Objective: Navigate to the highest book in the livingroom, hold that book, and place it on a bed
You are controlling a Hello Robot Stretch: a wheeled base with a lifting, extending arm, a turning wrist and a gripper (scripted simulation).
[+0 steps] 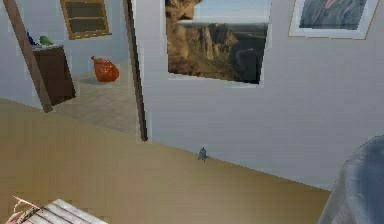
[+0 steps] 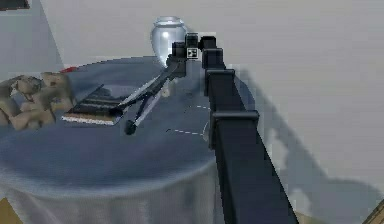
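The claw [image 2: 128,118] is near-black like the arm [image 2: 235,140], with one white square [image 2: 190,50] marked in black at its base, against a mottled blue-grey surface [image 2: 90,160]. Just left of the claw a book [image 2: 100,102] shows a dark cover and a pale page edge, farther left is a lumpy tan and brown thing [image 2: 30,100], and beyond the claw stands a clear, bluish-white glass jar [image 2: 170,38]. In the forward view the floor [image 1: 150,170] is tan, the wall [image 1: 320,100] pale grey, a pot [image 1: 105,69] bright orange, a cabinet [image 1: 55,75] dark brown, and a wall picture [image 1: 217,45] has brown cliffs under blue sky.
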